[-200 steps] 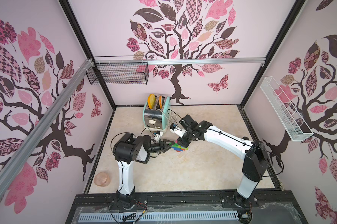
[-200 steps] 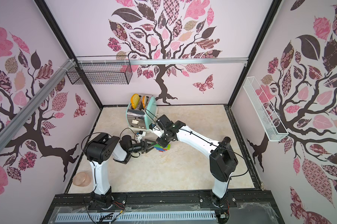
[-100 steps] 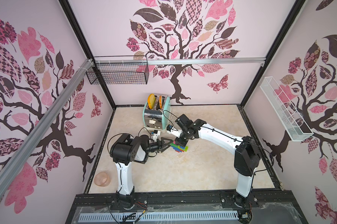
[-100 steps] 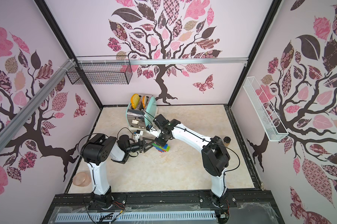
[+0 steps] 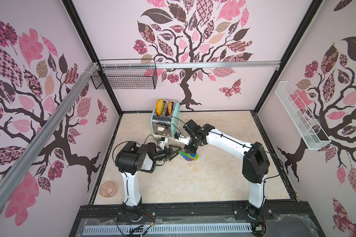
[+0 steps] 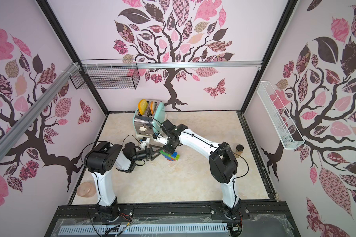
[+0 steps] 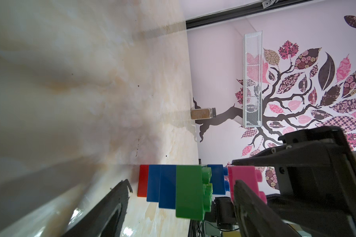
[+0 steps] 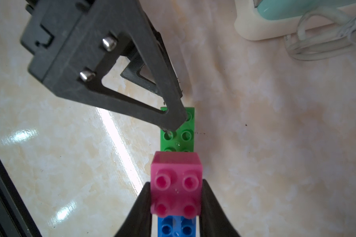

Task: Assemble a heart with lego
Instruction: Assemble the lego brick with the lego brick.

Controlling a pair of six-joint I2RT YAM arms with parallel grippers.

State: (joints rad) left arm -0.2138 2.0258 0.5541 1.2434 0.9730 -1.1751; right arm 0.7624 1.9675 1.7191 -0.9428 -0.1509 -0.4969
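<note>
Around pink brick [image 8: 177,164], right hand [image 8: 176,195] snug

Looked steeply down from high over the front rail [image 5: 193,211] in both top views, framing the whole tabletop [image 5: 193,184]. Rode close on each wrist: left, low along the tabletop; right, straight down. Shared the lego heart [image 8: 177,184] across all.

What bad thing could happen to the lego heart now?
The right gripper pinches only the pink brick on top; a tug might pop it off.
The open left gripper has a finger close over the green brick; a bump could shove the heart sideways.
The heart seems to stand on its small red brick, so it might tip once released.
</note>
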